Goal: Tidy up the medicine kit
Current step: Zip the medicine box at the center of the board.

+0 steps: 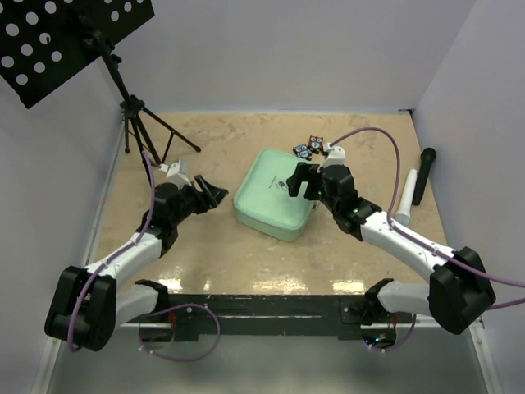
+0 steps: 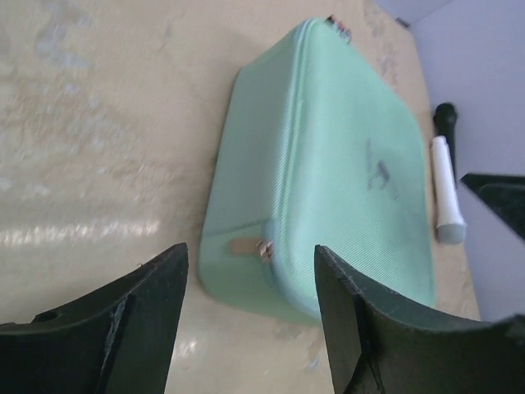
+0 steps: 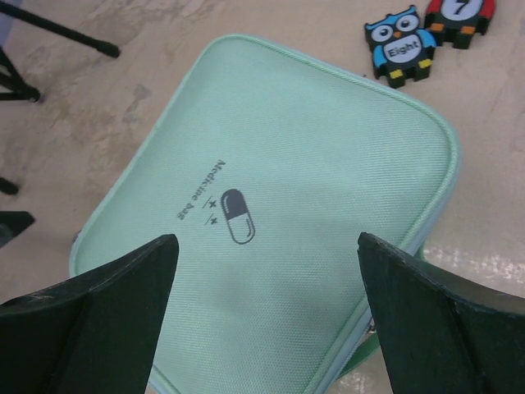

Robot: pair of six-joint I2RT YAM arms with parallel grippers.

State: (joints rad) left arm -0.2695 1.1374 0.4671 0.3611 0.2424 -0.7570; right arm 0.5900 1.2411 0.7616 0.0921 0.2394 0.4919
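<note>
The medicine kit (image 1: 271,201) is a mint-green zip case lying closed on the table, with a capsule mark (image 3: 236,215) on its lid. My left gripper (image 1: 215,195) is open just left of the case and apart from it. In the left wrist view, the left gripper (image 2: 248,256) faces the case (image 2: 328,156) at its side wall, where a zip pull (image 2: 250,246) shows. My right gripper (image 1: 302,182) hovers open over the lid. In the right wrist view, nothing sits between the right gripper's (image 3: 267,242) fingers, and the lid (image 3: 312,139) lies below.
Two owl-shaped number tiles (image 1: 305,150) (image 3: 399,49) lie just behind the case. A white tube (image 1: 408,197) and a black microphone (image 1: 425,174) rest at the right wall. A black tripod stand (image 1: 135,115) occupies the far left corner.
</note>
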